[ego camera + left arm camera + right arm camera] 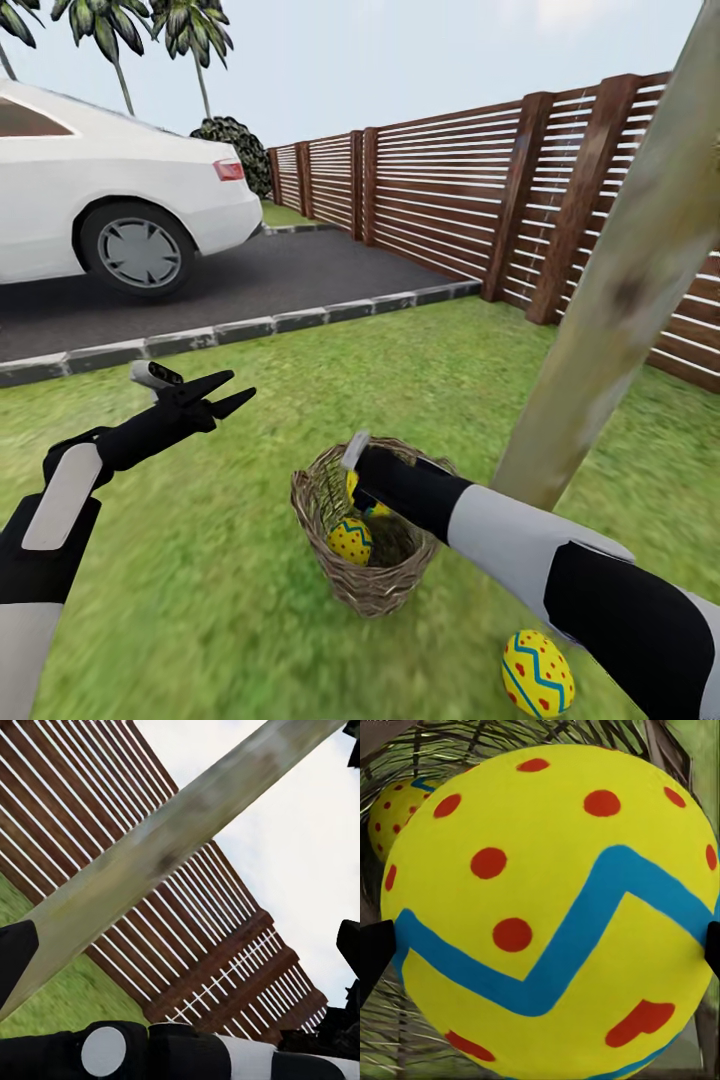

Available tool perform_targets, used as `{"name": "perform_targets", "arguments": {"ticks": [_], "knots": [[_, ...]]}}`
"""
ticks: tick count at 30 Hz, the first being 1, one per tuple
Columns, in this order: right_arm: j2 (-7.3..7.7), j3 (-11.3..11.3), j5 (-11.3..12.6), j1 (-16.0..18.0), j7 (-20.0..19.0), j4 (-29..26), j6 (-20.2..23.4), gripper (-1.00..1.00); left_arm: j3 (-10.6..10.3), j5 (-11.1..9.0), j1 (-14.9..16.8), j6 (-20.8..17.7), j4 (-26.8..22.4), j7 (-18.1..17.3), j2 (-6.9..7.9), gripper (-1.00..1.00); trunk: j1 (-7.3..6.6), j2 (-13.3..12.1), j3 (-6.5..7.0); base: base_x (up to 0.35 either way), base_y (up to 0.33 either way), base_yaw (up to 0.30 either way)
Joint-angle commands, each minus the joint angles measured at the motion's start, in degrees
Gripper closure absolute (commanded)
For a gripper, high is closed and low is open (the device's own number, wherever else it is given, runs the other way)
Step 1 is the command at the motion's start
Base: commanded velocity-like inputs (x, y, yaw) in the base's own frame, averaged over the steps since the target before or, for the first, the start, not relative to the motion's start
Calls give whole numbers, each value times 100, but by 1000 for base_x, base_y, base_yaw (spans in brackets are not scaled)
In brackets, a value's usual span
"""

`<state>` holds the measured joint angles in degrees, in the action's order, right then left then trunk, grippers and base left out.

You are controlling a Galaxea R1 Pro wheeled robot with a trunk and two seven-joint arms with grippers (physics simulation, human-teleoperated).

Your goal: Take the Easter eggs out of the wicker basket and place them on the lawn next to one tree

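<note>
The wicker basket stands on the lawn at the foot of the tree. My right gripper reaches down into it and is shut on an Easter egg, its dark fingertips pressing on both sides. A second egg lies on the basket's bottom and shows behind the held one. The third egg rests on the grass close to the trunk, under my right forearm. My left gripper hovers open and empty over the grass, left of the basket.
A brown slatted fence runs behind the tree. A stone kerb separates the lawn from the asphalt driveway, where a white car is parked. The left wrist view looks past my right arm at the trunk.
</note>
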<state>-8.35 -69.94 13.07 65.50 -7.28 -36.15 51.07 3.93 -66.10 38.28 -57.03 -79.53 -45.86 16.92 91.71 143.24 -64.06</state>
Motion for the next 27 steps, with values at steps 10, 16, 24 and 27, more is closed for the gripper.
{"name": "perform_targets", "arguments": {"ticks": [10,16,24,27], "knots": [[469,753,45,15,-10,-1216,639,100,3,28,4,-17,29,-13,-18,-100,-201,-360,179,0,0,0],[713,2003,59,9,-22,-2067,650,100,1,36,4,-10,34,0,-22,-100,-333,-601,287,0,0,0],[930,3619,81,-78,-34,-3074,643,100,0,45,4,-10,33,17,-13,-100,-508,-922,430,0,0,0],[933,3954,96,-432,-51,-3341,635,100,30,32,4,-3,35,-5,19,-100,-508,-922,430,0,0,0]]}}
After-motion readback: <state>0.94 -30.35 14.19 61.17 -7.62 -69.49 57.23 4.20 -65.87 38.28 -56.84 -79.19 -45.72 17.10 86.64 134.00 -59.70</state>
